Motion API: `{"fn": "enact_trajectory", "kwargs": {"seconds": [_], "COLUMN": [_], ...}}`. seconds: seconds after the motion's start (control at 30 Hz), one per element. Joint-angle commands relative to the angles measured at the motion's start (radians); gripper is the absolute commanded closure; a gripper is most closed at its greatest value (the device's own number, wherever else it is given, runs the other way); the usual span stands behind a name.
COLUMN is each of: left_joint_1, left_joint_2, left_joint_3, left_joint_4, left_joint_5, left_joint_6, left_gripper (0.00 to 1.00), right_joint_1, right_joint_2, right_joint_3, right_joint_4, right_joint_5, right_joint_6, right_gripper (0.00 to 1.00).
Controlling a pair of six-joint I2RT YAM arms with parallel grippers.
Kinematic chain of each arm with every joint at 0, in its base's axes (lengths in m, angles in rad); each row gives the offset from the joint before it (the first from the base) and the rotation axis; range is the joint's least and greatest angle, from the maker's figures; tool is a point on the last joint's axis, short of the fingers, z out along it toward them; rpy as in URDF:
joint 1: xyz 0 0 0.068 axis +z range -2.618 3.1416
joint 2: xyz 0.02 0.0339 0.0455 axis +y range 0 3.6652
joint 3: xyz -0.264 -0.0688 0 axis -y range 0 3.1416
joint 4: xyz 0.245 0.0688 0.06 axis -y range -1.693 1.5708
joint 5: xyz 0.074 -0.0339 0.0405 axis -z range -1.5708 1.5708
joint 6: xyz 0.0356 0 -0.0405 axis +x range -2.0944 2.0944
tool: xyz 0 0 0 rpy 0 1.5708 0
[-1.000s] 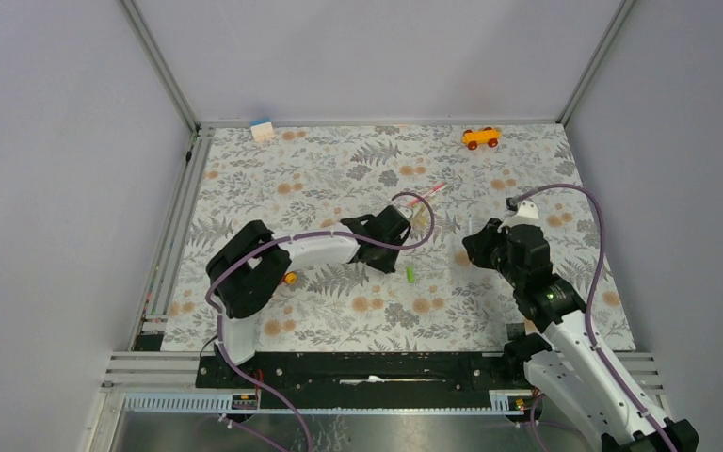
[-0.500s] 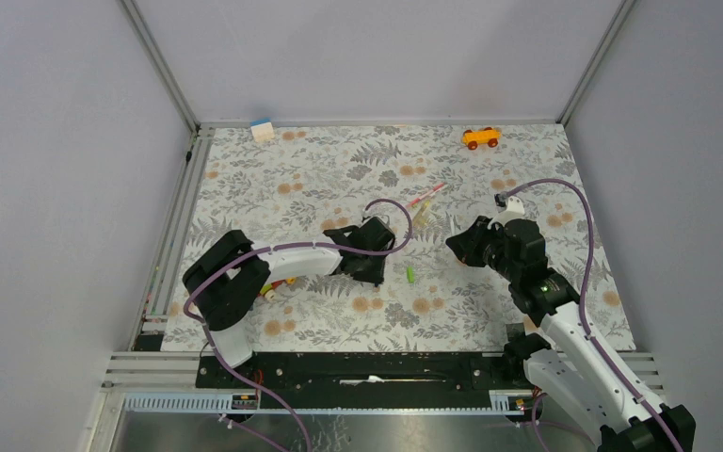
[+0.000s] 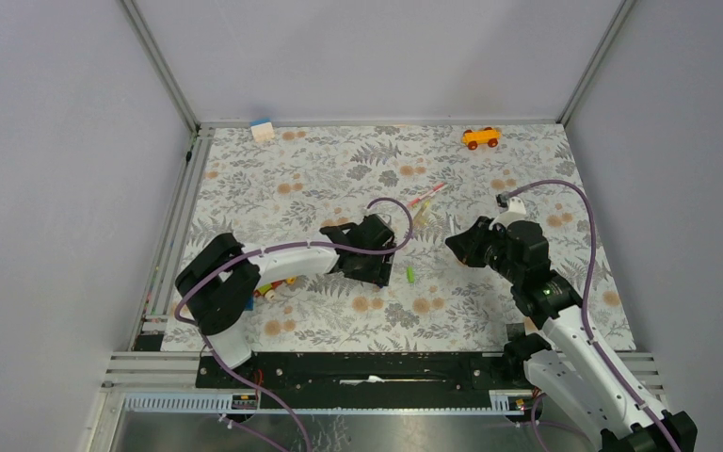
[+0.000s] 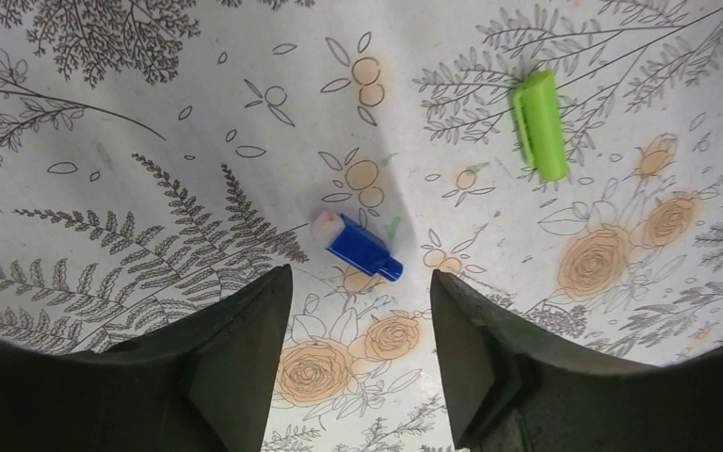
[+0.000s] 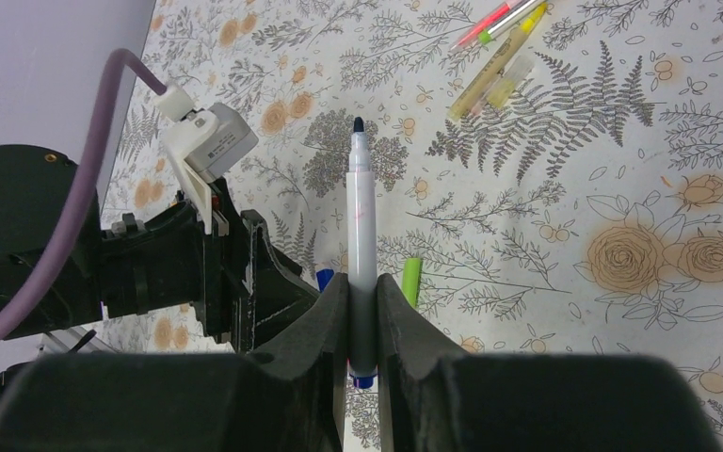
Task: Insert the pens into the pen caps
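**Blue cap to be pinched squarely**

The left gripper (image 4: 359,287) was spread, the blue cap (image 4: 362,250) lying askew just ahead between its fingers; closure across the cap's body was judged best. Farther ahead lay the green cap (image 4: 539,124). The white pen (image 5: 361,207) was pinched by the right gripper (image 5: 361,287).

This is a robotics lab test cell, not a home. Plain pale wall panels (image 3: 367,56) close in the worktop on three sides, held by bare aluminium frame posts (image 3: 160,66). A floral-print cover (image 3: 320,169) is laid over the table. The left arm (image 3: 292,256) and right arm (image 3: 570,330), trailing purple cables (image 5: 83,184), are bolted to a black rail (image 3: 367,367) along the near edge.
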Motion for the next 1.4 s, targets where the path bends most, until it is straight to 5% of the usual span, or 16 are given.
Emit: {"fn": "enact_trajectory", "kwargs": {"seconds": [0.0, 0.43, 0.7, 0.83, 1.07, 1.37], "left_joint_1": [-0.003, -0.021, -0.025, -0.025, -0.025, -0.025], "left_joint_2": [0.014, 0.088, 0.106, 0.085, 0.055, 0.134], "left_joint_3": [0.088, 0.099, 0.111, 0.093, 0.111, 0.226], "left_joint_4": [-0.057, -0.077, -0.064, -0.062, -0.077, -0.158], "left_joint_5": [-0.005, -0.069, -0.063, -0.056, -0.040, -0.087], "left_joint_6": [-0.001, -0.170, -0.100, -0.057, 0.007, 0.009], "left_gripper": [0.40, 0.56, 0.81, 0.79, 0.50, 0.54], "right_joint_1": [0.005, 0.005, 0.005, 0.005, 0.005, 0.006], "right_joint_2": [0.002, -0.008, -0.024, -0.025, -0.015, -0.026], "right_joint_3": [0.008, 0.009, -0.001, 0.001, 0.003, -0.001], "right_joint_4": [-0.007, -0.012, -0.009, -0.009, -0.008, -0.017], "right_joint_5": [-0.015, -0.017, -0.021, -0.027, -0.046, -0.052], "right_joint_6": [-0.003, -0.016, -0.020, -0.021, -0.017, -0.018], "right_gripper": [1.00, 1.00, 1.00, 1.00, 1.00, 1.00]}}
